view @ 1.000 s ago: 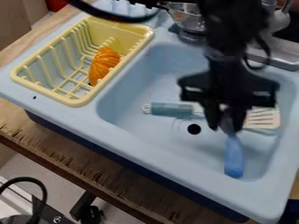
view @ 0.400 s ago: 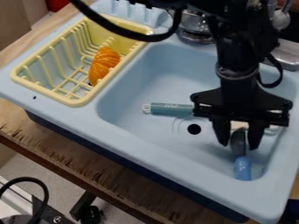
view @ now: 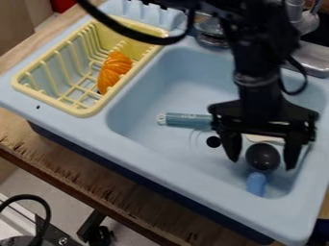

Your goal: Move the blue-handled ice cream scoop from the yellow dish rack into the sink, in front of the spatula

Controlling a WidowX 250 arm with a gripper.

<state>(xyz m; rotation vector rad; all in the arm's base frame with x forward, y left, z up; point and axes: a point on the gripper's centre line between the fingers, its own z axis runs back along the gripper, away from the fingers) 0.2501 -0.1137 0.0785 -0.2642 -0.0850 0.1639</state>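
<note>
- Hanging over the right-hand part of the blue sink basin [view: 151, 101], the black gripper [view: 262, 164] is being held with its fingertips pointing down.
- The pincer is being kept wide, with a broad gap between its two fingers; nothing is being clamped.
- A utensil with a dark round bowl and a blue handle [view: 256, 184] is being flanked by the fingers: its bowl is being framed in the gap, while its handle is being pointed toward the near right corner of the basin. Whether the bowl is being touched by either finger cannot be told.
- A teal handle [view: 186, 120] is being supported by the basin floor, left of the gripper, its right end being hidden behind a finger.
- A pale flat piece [view: 265, 139] is being partly covered by the gripper, just beyond the dark bowl.
- The drain hole [view: 213, 141] is being left exposed just beside the left-hand finger in the view.
- A ridged orange object [view: 114, 72] is being held inside the yellow dish rack [view: 82, 113], left of the basin.
- A metal pot [view: 212, 36] is being partly hidden by the arm, beyond the basin's far edge.
</note>
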